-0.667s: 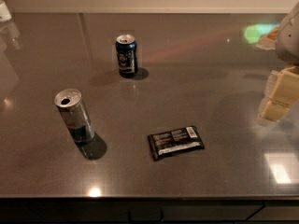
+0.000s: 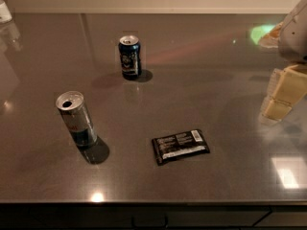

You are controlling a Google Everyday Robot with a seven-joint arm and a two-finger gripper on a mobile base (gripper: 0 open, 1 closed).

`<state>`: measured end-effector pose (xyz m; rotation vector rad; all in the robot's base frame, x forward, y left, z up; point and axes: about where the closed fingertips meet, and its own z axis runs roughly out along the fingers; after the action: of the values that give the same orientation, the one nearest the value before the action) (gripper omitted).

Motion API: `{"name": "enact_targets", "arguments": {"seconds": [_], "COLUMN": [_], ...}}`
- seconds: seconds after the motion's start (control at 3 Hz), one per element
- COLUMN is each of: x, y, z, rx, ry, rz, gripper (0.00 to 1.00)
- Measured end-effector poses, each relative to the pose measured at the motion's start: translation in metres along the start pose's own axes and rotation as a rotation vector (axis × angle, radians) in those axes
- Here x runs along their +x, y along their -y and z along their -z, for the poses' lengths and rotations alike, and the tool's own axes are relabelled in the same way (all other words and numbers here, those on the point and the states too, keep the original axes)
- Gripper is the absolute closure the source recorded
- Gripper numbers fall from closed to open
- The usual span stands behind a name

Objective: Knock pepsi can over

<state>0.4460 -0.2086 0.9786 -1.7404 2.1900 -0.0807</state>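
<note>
Change on the bench is almost nil, and none of it touches the goods. At the left, the tall silver can stands upright with its open top showing, where it was a moment ago. Further back and nearer the middle, the pepsi can is upright too, unmoved, well apart from everything else. The dark snack bar lies flat in front, in the same spot. At the far right edge, the pincer hangs well above the surface, shifted only a touch, if at all; I cannot tell whether it is wide or narrow. My reading: the knock has not begun, and a long reach leftward and back across the bench remains.
</note>
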Motion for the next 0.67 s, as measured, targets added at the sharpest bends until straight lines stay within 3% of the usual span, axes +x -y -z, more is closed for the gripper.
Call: {"name": "enact_targets", "arguments": {"seconds": [0.67], "x": [-0.037], "y": [0.028], "z": [-0.028], "rx": [0.018], "ry": [0.109], "rz": [0.048], "gripper": [0.00]}}
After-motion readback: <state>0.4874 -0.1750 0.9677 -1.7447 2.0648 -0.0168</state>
